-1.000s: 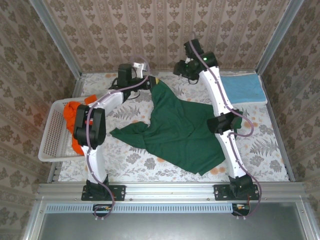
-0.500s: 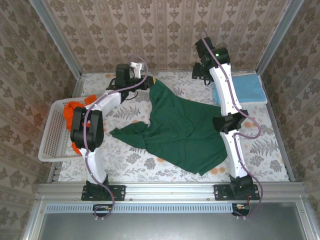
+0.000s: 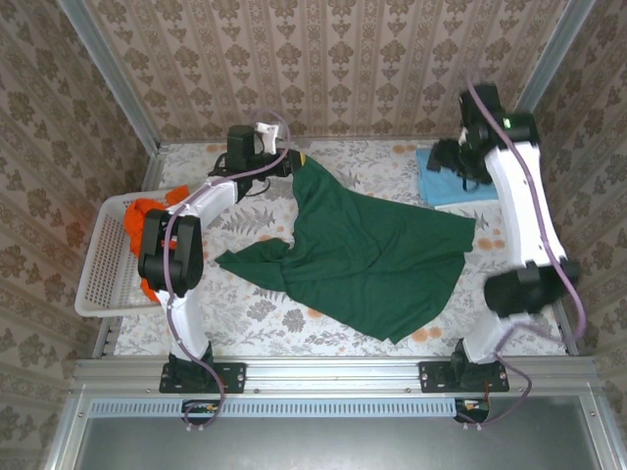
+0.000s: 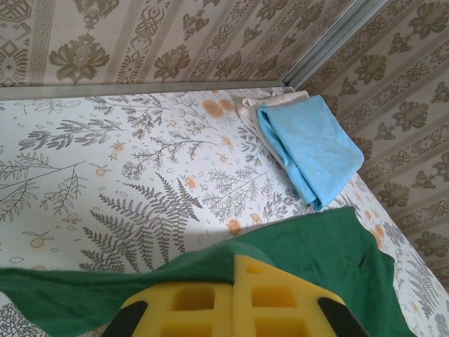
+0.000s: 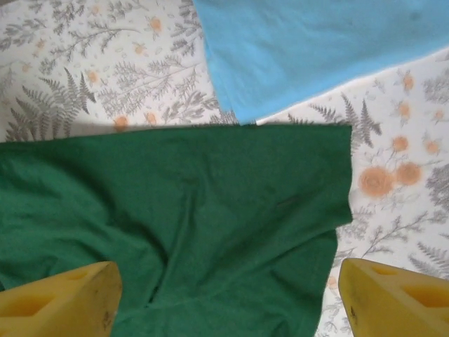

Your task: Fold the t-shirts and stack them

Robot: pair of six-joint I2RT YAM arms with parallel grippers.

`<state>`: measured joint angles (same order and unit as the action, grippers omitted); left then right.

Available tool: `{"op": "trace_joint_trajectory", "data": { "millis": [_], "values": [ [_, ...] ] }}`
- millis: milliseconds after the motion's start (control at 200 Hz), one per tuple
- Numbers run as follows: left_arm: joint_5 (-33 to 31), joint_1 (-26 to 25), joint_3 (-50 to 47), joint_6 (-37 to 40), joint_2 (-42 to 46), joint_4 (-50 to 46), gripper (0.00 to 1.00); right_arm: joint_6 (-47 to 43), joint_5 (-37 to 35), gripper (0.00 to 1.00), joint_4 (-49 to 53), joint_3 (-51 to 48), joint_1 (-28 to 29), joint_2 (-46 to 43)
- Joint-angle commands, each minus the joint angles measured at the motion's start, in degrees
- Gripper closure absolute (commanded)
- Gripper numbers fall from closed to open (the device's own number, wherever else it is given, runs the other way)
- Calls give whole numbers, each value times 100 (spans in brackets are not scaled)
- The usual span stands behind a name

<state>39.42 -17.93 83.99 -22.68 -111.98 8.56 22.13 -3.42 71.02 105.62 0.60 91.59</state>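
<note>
I am pinching my left gripper shut on a far corner of the dark green soft-cloth t-shirt. Its two yellow fingers are pressing together under a ridge of green cloth, and I am holding that corner at the back of the flower-printed table, close to the wallpapered rear wall. My right gripper is hanging with its yellow fingers spread wide and nothing between them. It is over the green shirt's squared right-hand end, just beside the folded light blue cloth t-shirt lying flat in the far right corner. As I judge it, I am spreading the green shirt before any fold: most of it is lying rumpled across the middle of the table, with one flap trailing left. The next move is asking my right gripper to come down on that right-hand end, take green cloth alone, and draw it away from my left gripper until the cloth is lying smooth. The blue shirt's near corner is meeting the green edge, so I am expecting to take my grip lower on the green edge, away from the blue. Bare table is lying open to the right of the green edge and along the near side. On the left, the white plastic lattice basket holding the bright orange cloth shirts is crowding the table's edge, and the right wall is standing close to my right arm.
</note>
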Motion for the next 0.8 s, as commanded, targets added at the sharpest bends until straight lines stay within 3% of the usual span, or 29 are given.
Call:
{"op": "trace_joint_trajectory", "data": {
  "millis": [0, 100, 190, 375, 535, 795],
  "values": [
    [119, 6, -14, 104, 353, 42, 100, 731, 596, 17, -2680, -2905, -827, -1491],
    [153, -16, -14, 72, 322, 74, 100, 1076, 781, 15, -4504, -5034, -1443, -2273],
    [195, -33, -5, 53, 291, 97, 100, 1208, 824, 19, -5123, -5746, -1941, -2138],
    [224, -62, 64, 123, 247, -8, 100, 1431, 978, 30, -5746, -5629, -2267, -923],
    [195, -78, 48, 237, 303, -141, 100, 1475, 759, 34, -6313, -5344, -2277, -52],
    [173, -92, 99, 341, 282, -259, 100, 1228, 571, 43, -5928, -4401, -2158, 1175]
  ]
}}
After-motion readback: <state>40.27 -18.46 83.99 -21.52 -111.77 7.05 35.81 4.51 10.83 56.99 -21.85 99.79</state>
